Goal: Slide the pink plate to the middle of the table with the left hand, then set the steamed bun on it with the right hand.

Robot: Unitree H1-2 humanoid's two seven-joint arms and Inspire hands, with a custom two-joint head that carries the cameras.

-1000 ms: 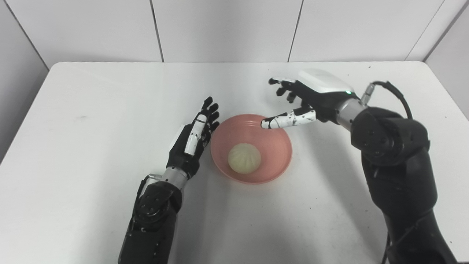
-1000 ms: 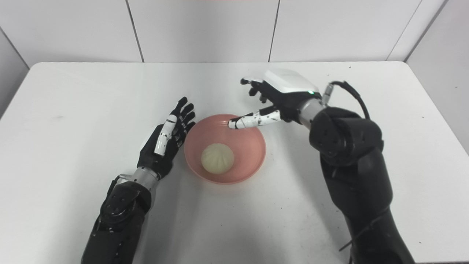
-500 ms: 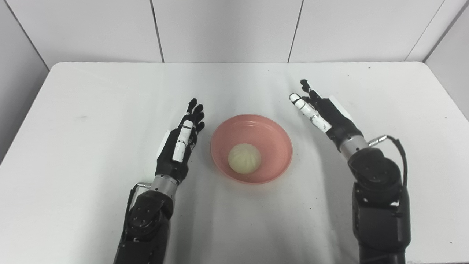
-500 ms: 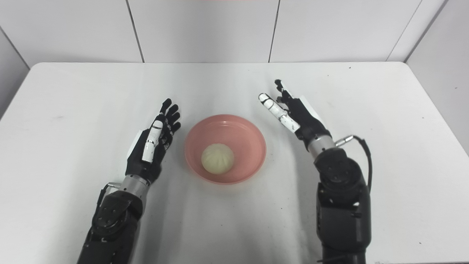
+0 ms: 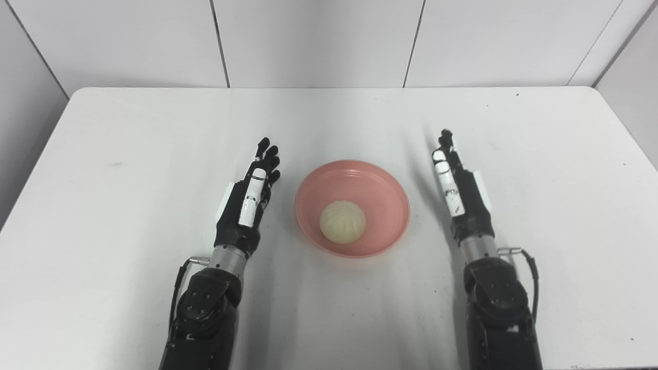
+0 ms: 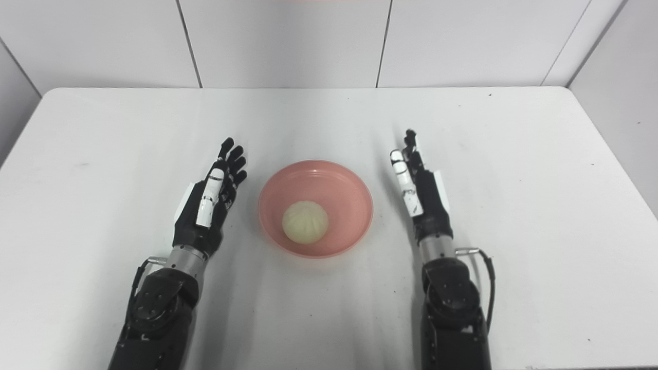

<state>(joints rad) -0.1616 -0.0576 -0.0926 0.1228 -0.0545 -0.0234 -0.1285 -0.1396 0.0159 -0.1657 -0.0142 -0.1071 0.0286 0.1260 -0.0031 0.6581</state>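
The pink plate point(image 5: 383, 192) rests near the middle of the white table, a shallow round dish. A pale steamed bun point(image 5: 343, 222) with a pleated top lies inside it, slightly toward the front. My left hand point(image 5: 247, 203) stands on edge a short way left of the plate, open, fingers straight and pointing away, touching nothing. To the right of the plate, my right hand point(image 5: 459, 192) stands on edge too, open and holding nothing, with a gap to the rim.
The white table point(image 5: 128, 154) runs to a rounded far edge against a panelled white wall point(image 5: 318, 41). Both forearms come in from the bottom on either side of the plate. Nothing else lies on the tabletop.
My right hand has pulled back from over the plate's far rim to the plate's right side, turning on edge. My left hand has drawn away leftward from the plate. Plate and bun stayed still.
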